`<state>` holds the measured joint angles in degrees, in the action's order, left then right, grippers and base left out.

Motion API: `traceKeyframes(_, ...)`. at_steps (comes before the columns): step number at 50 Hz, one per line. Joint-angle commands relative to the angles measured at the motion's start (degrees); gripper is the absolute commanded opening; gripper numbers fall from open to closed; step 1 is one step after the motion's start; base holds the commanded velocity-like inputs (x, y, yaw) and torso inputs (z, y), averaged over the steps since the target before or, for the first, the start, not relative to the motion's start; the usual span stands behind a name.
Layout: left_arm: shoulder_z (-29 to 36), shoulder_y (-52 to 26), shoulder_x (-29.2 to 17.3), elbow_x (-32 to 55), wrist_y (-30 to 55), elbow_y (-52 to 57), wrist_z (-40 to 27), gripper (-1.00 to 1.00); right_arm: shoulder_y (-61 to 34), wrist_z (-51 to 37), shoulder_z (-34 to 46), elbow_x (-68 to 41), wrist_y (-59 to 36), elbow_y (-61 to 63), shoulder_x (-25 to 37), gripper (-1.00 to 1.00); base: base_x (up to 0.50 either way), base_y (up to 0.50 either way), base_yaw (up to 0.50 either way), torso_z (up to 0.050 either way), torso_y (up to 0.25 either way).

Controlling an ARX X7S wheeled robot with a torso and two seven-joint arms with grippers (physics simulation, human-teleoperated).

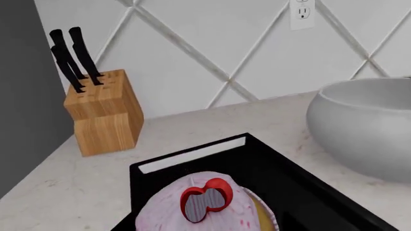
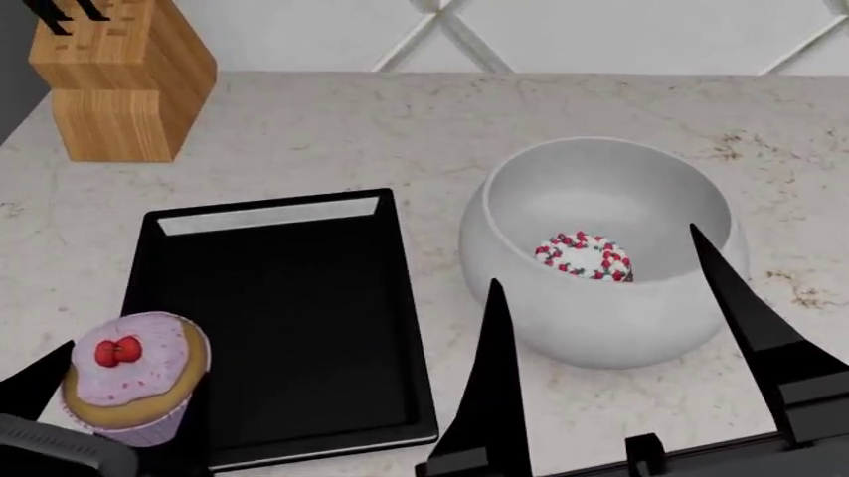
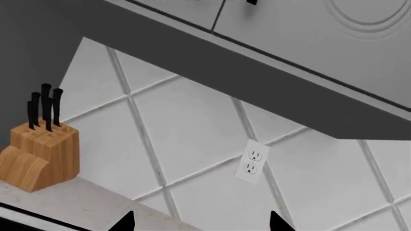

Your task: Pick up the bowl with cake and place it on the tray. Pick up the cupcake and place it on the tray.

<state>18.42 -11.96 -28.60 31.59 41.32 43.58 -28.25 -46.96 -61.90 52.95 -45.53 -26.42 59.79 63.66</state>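
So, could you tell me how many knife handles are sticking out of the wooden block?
4, all black, clustered together in the top of the knife block at the counter's far left corner, beside the wall; clearest in the left wrist view. More could be hidden behind them.

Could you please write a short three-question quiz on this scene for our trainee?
1. True or false: the bowl sits on the tray.
2. What holds the cupcake? A) left gripper B) right gripper C) nothing
3. Fill in: the cake lies inside the ____.

Key: 1 false, it stands on the counter beside the tray; 2 A; 3 bowl.
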Motion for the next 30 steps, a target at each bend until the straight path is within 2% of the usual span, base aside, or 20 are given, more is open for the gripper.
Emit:
traceKeyframes(1,0.31,0.4,0.64,0.49,-3.03,-4.6,0.34,-1.0,-3.75,-1.82,5.02,-0.48,2.29,-0.02,1.41,1.0,0.0,0.0,0.0,0.0,0.01)
traceKeyframes(30,1.11,-0.93,1.9,-0.49,-4.89,-9.01,0.83,-1.0,-9.3,-3.73,12.23,-0.8,5.27,-0.11,2.74,1.0,0.0,0.0,0.0,0.0,0.0)
